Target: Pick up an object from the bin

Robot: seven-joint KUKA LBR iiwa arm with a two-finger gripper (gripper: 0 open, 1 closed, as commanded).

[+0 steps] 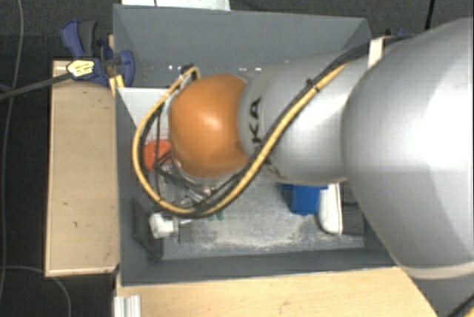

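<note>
The arm comes in from the right and covers most of the bin. Its orange cover hangs over the bin's left half, with a yellow cable looped round it. Under the cover's lower edge a bit of the claw shows as grey metal, down near the floor towards the front left. Whether the claw is apart or together I cannot tell, because the cover sits right over it.

The thing nearest to it is a red-orange thing peeping out just left of the cover, close to the left wall. It lies a little behind and to the left of the claw, and I cannot make out whether the two touch.

In the front left corner a small white piece lies against a dark block, near the claw on its front left side. Well apart to the right, a blue thing stands just beside a white thing, both partly under the arm.
</note>
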